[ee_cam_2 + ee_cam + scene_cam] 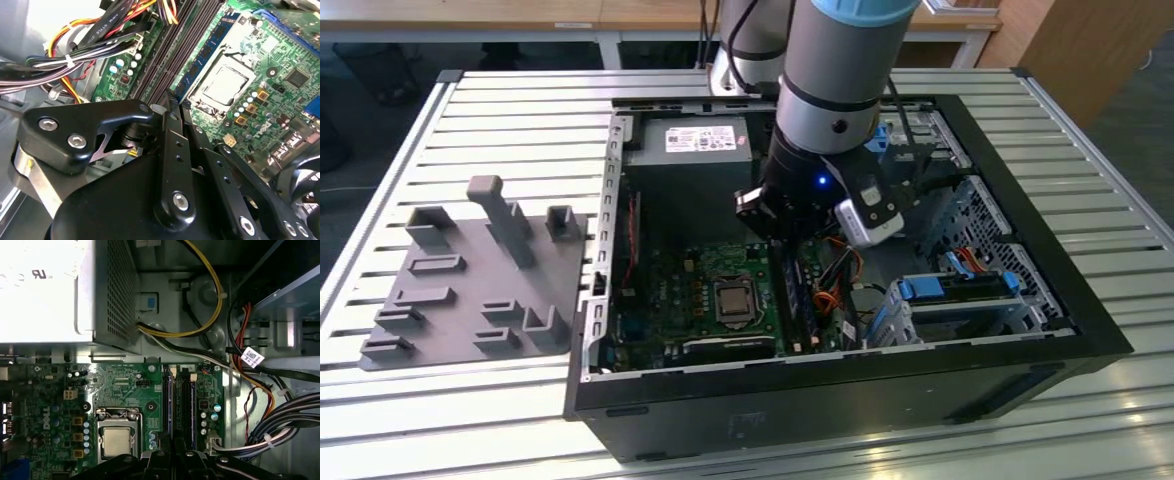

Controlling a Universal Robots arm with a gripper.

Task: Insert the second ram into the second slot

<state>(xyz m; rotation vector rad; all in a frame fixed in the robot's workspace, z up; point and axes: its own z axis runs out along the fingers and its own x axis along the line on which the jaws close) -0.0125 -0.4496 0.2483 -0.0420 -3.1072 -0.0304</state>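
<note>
My gripper [781, 235] hangs low inside the open computer case [854, 375], right over the ram slots [795, 290]. In the second wrist view its black fingers [170, 130] stand together, shut, with nothing visible between them. Their tips reach the near end of a dark-blue ram stick [210, 45] seated in the slot beside the processor socket [222, 85]. The first wrist view shows two bluish sticks upright in the slots, one [169, 402] nearer the socket [116, 440] and one [192, 402] farther off. I cannot tell which of them is the second ram.
The power supply [700, 150] fills the case's far left corner. Bundled cables [85, 45] run beside the slots, on the side away from the socket. A blue-handled drive cage [961, 290] stands at the exterior view's right. A grey holder plate [467, 280] lies on the slatted table outside the case.
</note>
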